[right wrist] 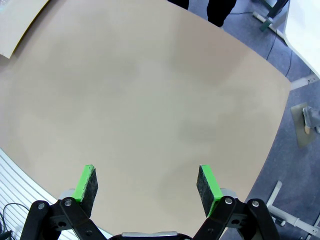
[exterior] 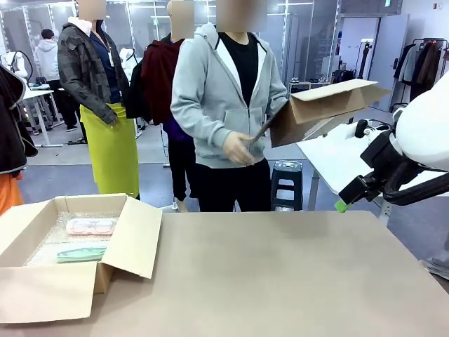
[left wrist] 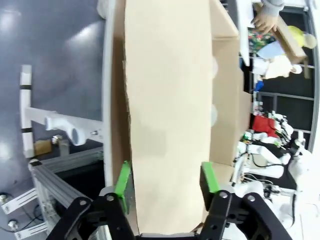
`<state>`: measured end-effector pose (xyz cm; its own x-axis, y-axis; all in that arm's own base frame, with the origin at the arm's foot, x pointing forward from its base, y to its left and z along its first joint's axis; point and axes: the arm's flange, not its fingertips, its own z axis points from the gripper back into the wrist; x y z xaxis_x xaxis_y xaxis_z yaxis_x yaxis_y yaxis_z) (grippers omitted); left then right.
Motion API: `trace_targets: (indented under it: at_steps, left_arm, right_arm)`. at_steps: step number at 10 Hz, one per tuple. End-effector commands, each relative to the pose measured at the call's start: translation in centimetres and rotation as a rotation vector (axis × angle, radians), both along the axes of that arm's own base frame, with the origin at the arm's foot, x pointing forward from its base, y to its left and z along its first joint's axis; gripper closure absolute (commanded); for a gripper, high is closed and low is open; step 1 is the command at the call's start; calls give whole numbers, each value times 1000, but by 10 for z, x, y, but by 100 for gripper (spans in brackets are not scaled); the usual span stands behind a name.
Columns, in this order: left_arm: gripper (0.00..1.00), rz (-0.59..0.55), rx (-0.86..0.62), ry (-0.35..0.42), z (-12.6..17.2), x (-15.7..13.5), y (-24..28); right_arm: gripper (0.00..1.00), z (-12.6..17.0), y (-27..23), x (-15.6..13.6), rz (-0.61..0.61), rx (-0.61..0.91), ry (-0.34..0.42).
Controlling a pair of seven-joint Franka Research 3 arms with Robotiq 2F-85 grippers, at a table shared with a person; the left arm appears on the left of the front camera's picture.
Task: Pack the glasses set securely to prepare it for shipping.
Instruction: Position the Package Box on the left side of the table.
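Pink case: the pale pink glasses case (exterior: 90,226) lies inside the open cardboard box (exterior: 42,291) at the worktop's left end, on bubble wrap (exterior: 49,242).
Green case: the mint green glasses case (exterior: 81,253) lies just beside the pink one, nearer the robot, in the same box.
Box: its flaps (exterior: 133,235) stand open, nothing covering the cases.
Left tool (left wrist: 165,182): green pads apart, straddling a box flap (left wrist: 167,115); they look just off the cardboard, so no firm hold, as far as I can judge.
Right tool (right wrist: 147,185): jaws wide, empty, hovering over the bare worktop (right wrist: 150,100).
Person: a hand (exterior: 238,149) holds a second cardboard box (exterior: 326,109) at the far side.
Progress: both cases loaded; closing flaps and sealing appear left.
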<state>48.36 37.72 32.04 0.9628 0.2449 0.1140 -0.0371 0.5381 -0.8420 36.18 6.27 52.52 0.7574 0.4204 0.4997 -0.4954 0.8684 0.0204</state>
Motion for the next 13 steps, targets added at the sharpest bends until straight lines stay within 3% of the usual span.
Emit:
trace_targets:
  at_steps: [1, 3, 4, 5, 12, 13]
  left_arm:
    - [16, 16, 136, -40, 12, -16, 4]
    - [0, 8, 262, -123, 41, -25, 12]
    - [0, 18, 282, -154, 54, -31, 12]
    - [0, 8, 192, -70, 33, -9, 24]
    - [3, -3, 205, -76, 26, -7, 21]
    - [0, 2, 222, -212, 57, 25, 18]
  right_arm:
    - [0, 3, 2, 0, -12, -5, 10]
    - [0, 3, 2, 0, -12, -5, 10]
    - [0, 3, 2, 0, -12, -5, 10]
    - [0, 3, 2, 0, -12, -5, 10]
    - [0, 3, 2, 0, -12, -5, 10]
    - [0, 3, 2, 0, -12, -5, 10]
